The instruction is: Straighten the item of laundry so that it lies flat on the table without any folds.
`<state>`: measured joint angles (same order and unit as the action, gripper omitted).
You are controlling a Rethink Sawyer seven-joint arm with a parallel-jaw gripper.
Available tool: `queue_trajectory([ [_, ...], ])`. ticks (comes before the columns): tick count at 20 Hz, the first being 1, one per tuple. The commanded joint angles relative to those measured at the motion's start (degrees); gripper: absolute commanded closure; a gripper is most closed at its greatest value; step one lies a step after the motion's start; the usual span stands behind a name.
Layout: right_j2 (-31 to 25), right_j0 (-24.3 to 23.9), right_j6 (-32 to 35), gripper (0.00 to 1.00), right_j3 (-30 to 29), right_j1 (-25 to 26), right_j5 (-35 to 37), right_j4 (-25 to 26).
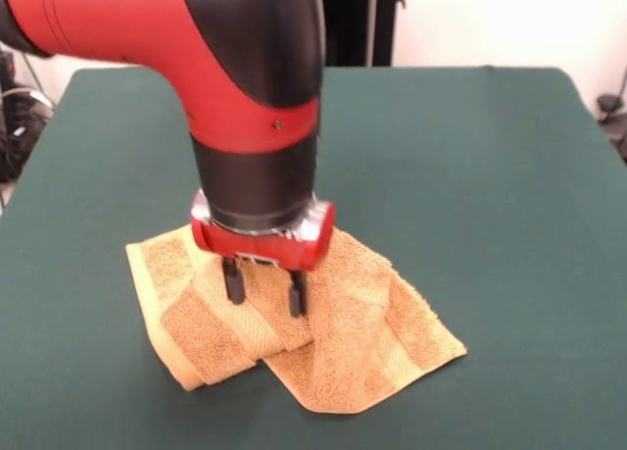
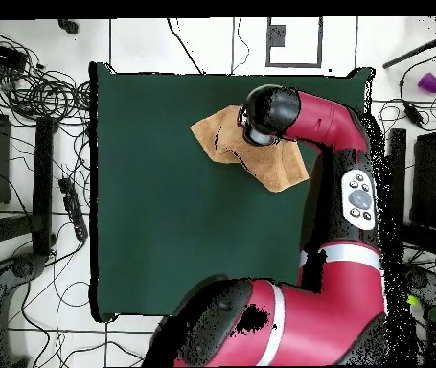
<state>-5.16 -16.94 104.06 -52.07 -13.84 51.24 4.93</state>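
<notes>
The orange-yellow towel (image 1: 382, 342) lies crumpled on the dark green table (image 1: 470, 156) near its front edge, left of centre. Its left part is folded over into a thick strip, and another fold runs down the middle. My gripper (image 1: 265, 291) hangs straight down over the towel's middle. It is open, with its two black fingertips (image 1: 234, 285) spread apart and held well above the folded cloth. In the overhead view the towel (image 2: 223, 134) sits near the table's (image 2: 164, 220) top edge. The arm's wrist (image 2: 263, 115) covers the towel's middle and hides the gripper.
The towel's front corner lies close to the table's front edge (image 1: 323, 440). Wide green surface stretches behind and to the right. Cables (image 2: 39, 96) and stands crowd the floor around the table, and a purple cup (image 2: 428, 82) sits on the floor.
</notes>
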Motion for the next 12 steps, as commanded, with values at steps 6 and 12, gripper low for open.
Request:
queue_trajectory([
  [6, -7.3, -2.5, -10.0, 0.0, -30.5, -14.6, -8.3, 5.0],
  [12, -10.4, -5.4, -9.3, 0.0, -31.0, -11.8, -12.7, 7.1],
])
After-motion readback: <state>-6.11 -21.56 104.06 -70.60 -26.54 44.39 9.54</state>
